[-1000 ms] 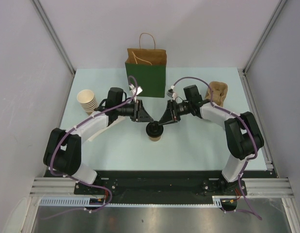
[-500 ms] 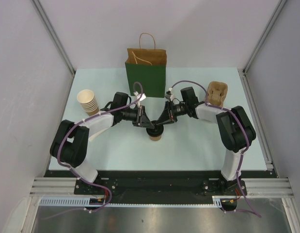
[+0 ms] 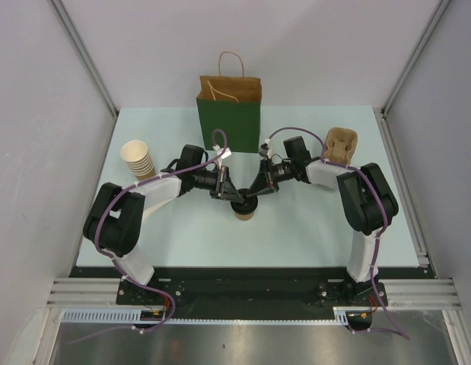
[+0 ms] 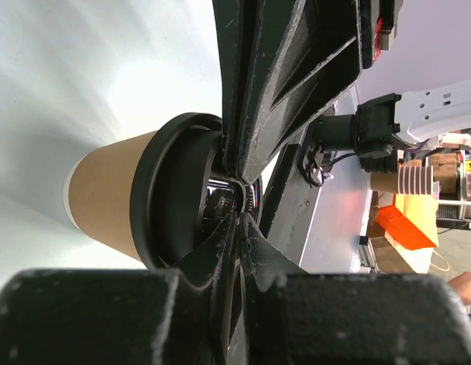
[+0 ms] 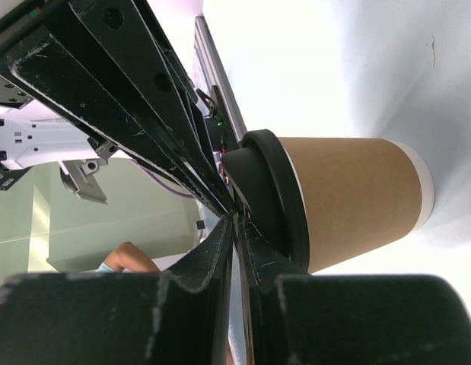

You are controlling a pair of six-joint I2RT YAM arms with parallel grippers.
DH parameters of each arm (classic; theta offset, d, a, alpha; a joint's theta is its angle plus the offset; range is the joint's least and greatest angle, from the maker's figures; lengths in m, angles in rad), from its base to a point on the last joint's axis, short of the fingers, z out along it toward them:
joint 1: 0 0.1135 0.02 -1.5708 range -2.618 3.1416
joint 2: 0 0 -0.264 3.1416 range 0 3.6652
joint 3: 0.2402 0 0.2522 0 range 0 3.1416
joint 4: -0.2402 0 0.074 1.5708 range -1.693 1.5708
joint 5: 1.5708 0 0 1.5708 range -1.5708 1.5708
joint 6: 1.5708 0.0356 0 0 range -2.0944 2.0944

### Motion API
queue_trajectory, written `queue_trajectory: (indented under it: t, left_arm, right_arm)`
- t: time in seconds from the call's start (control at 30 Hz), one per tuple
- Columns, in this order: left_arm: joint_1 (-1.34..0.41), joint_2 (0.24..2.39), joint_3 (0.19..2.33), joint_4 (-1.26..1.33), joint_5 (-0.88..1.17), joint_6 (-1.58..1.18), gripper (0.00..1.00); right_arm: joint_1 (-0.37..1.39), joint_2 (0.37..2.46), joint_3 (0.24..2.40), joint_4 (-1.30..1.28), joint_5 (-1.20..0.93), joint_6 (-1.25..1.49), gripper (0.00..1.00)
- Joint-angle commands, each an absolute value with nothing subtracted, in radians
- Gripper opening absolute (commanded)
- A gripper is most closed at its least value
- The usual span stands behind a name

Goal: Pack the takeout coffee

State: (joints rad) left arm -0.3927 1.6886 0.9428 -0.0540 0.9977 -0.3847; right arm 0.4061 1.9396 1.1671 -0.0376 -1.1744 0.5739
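Note:
The takeout coffee (image 3: 243,211), a tan-brown paper cup with a black lid, stands upright at the table's middle. My left gripper (image 3: 234,198) comes in from the left and my right gripper (image 3: 253,197) from the right. Both are shut and empty, and their tips meet over the lid's top. In the left wrist view the cup (image 4: 106,201) lies left of my shut left gripper (image 4: 240,217), whose tip rests at the lid (image 4: 170,198). In the right wrist view the cup (image 5: 349,201) lies right of my shut right gripper (image 5: 235,217), at the lid (image 5: 277,194).
A green paper bag (image 3: 228,125) with handles stands open behind the cup at the table's back. A stack of lidless cream paper cups (image 3: 137,160) sits at the left. Brown pulp cup carriers (image 3: 342,144) sit at the back right.
Both arms have stretched lower and drawn inward. Their shut tips have come down together onto the cup's lid. The cup has stayed in place.

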Motion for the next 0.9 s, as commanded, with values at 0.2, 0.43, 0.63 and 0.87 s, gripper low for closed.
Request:
queue_trajectory:
  t: [0.2,0.43,0.63,0.87]
  left_arm:
    - [-0.393,1.755,0.928,-0.107,0.865,-0.331,0.12]
    - [-0.393,1.779,0.922,-0.103,0.861,-0.331,0.12]
    - [-0.393,1.773,0.925,-0.1,0.883,-0.327,0.13]
    - [-0.397,1.646,0.948,-0.061,0.989,-0.354,0.2]
  right_arm:
    - [0.403,2.049,1.16,-0.204,-0.945,0.428,0.1]
    - [0.399,2.102,1.16,-0.215,-0.937,0.419,0.1]
    - [0.419,2.059,1.158,-0.213,-0.976,0.391,0.1]
    - [0.449,1.901,1.16,-0.123,-1.083,0.439,0.17]
